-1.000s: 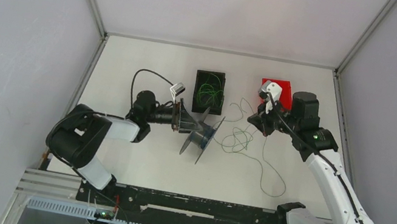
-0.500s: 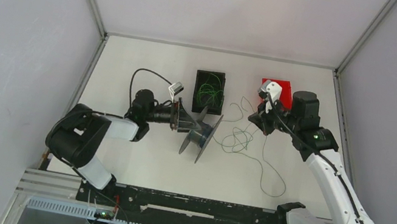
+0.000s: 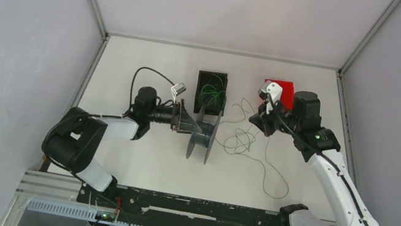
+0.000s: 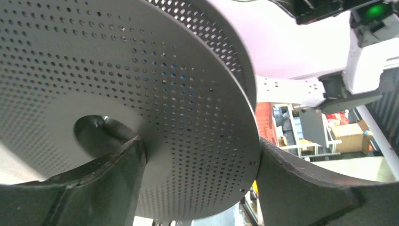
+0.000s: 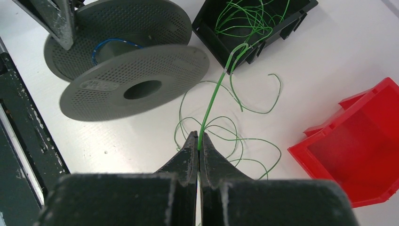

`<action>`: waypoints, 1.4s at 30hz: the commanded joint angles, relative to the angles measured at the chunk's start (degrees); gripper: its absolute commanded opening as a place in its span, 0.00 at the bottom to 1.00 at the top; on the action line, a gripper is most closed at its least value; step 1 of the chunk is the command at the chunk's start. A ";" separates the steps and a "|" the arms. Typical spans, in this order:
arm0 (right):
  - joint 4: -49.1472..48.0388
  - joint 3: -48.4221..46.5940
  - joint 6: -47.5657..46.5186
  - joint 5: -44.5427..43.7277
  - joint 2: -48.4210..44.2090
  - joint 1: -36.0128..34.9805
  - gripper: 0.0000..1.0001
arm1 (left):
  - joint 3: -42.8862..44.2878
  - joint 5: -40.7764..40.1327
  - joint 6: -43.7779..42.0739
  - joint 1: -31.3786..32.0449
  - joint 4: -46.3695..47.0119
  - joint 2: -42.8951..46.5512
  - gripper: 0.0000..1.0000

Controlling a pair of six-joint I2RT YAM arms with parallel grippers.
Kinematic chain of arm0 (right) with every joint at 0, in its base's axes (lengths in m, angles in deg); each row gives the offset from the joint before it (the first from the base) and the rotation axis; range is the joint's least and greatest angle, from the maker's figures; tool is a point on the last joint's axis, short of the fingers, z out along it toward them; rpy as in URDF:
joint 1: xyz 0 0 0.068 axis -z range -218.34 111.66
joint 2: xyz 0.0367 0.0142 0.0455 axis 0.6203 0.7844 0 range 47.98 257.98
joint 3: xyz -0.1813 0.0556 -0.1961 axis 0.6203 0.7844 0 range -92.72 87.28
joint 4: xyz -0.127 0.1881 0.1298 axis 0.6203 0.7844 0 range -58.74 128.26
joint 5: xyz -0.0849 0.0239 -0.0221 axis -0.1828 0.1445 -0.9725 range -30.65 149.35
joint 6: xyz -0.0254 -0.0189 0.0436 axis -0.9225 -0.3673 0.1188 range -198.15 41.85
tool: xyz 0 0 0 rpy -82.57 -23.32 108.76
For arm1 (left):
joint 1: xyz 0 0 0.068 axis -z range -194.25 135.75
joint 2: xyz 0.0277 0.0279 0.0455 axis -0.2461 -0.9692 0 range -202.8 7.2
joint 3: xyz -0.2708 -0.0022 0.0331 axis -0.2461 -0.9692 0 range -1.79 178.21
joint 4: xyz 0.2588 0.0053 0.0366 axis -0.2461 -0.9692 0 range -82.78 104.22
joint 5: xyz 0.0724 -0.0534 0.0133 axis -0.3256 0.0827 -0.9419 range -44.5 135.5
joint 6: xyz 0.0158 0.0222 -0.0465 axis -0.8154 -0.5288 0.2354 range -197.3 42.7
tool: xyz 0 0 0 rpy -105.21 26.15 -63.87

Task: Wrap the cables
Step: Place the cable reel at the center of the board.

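The right gripper [image 5: 198, 149] has its jaws pinched together on a green cable [image 5: 214, 101], which runs up and away to a black bin [image 5: 205, 22] holding more green strands. More green loops [image 5: 226, 136] lie loose on the white desk [image 5: 329, 56] just beyond the fingertips. A grey perforated spool [image 5: 134, 87] sits to the left, with blue wire [image 5: 113, 44] on its hub. A red bin [image 5: 357, 155] is to the right.

Bright, even light; faint shadows (wrist close-ups slightly soft).
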 commanded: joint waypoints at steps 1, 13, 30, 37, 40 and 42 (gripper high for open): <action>-0.70 -2.26 -1.15 -0.08 -0.13 -0.84 0.00 | 1.83 -1.33 -7.34 -1.14 -8.90 1.06 0.84; -1.68 -2.44 -2.33 -0.91 -0.19 -2.61 0.00 | 6.47 -3.41 -20.19 -1.20 -25.81 6.46 0.94; 7.45 -16.37 -14.02 14.65 10.90 -9.34 0.00 | 17.89 -10.35 -46.26 -0.44 -52.47 15.09 0.89; 15.08 -20.72 -22.38 17.83 15.61 -10.86 0.00 | 18.70 -13.19 -57.06 1.13 -55.56 19.26 0.91; 17.49 -22.45 -24.62 16.03 17.58 -12.78 0.00 | 18.48 -14.61 -58.23 1.40 -54.86 19.35 0.92; 18.93 -23.75 -25.96 15.00 18.97 -13.68 0.00 | 18.43 -15.55 -58.38 2.18 -54.51 19.80 0.92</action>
